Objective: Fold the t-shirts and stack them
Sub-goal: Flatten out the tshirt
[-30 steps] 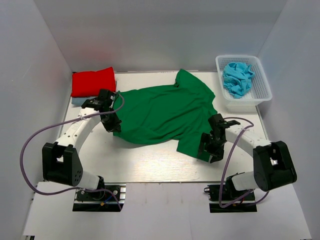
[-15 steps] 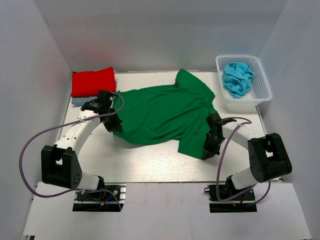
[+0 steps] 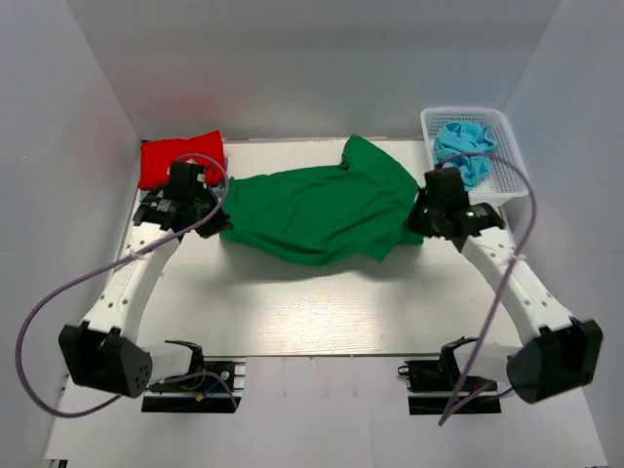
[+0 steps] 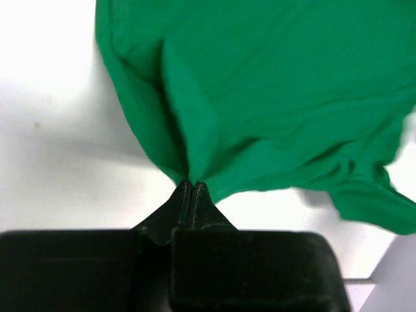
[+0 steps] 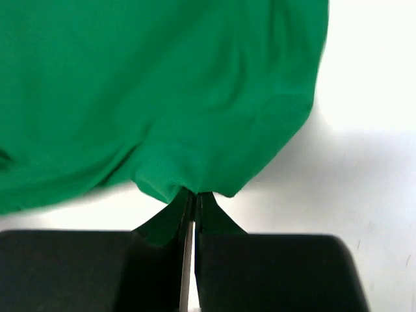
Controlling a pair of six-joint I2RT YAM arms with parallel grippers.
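Note:
A dark green t-shirt (image 3: 317,210) stretches across the middle of the table, lifted at both ends. My left gripper (image 3: 216,220) is shut on its left edge; in the left wrist view the cloth (image 4: 260,97) hangs from the pinched tips of that gripper (image 4: 192,184). My right gripper (image 3: 417,216) is shut on the shirt's right edge, and the right wrist view shows the green cloth (image 5: 162,91) bunched at the closed tips of that gripper (image 5: 194,194). A folded red t-shirt (image 3: 178,158) lies at the back left on a pale blue one (image 3: 148,198). A crumpled turquoise t-shirt (image 3: 466,146) fills the basket.
A white mesh basket (image 3: 511,180) stands at the back right, just behind my right arm. White walls close in the table on three sides. Purple cables loop off both arms.
My right gripper has shut on the shirt's lower right corner and carried it up and back toward the basket. The left gripper moved up too. The shirt's near edge is now lifted off the table.

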